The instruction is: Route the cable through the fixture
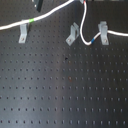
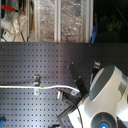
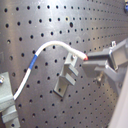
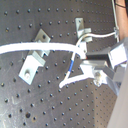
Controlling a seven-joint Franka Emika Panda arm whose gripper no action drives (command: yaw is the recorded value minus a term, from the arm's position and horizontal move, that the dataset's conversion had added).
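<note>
On the black board point(image 1: 65, 95), a matte metal plate dotted with a regular grid of small holes, three small grey metal clips stand in a row in the first exterior view. The clip point(image 1: 23, 33) on the first exterior view's left and the clip point(image 1: 103, 33) on its right stand upright; the middle fixture point(image 1: 72, 34) is set at a slant. The cable point(image 1: 50, 15), a thin, smooth white cord, runs in from the first exterior view's left edge, passes over the left clip where its green band point(image 1: 30, 20) sits, and rises toward the top edge. From there it loops down just beside the fixture, curves past its blue band point(image 1: 92, 41), crosses the right clip and runs off the right edge.

In the first wrist view the gripper point(image 3: 92, 64) has its grey, blocky fingers point(image 3: 100, 56) closed on the cable right by the fixture point(image 3: 67, 75), with a red mark at the pinch point. The arm point(image 2: 102, 100), rounded and glossy white, fills the second exterior view's lower right.
</note>
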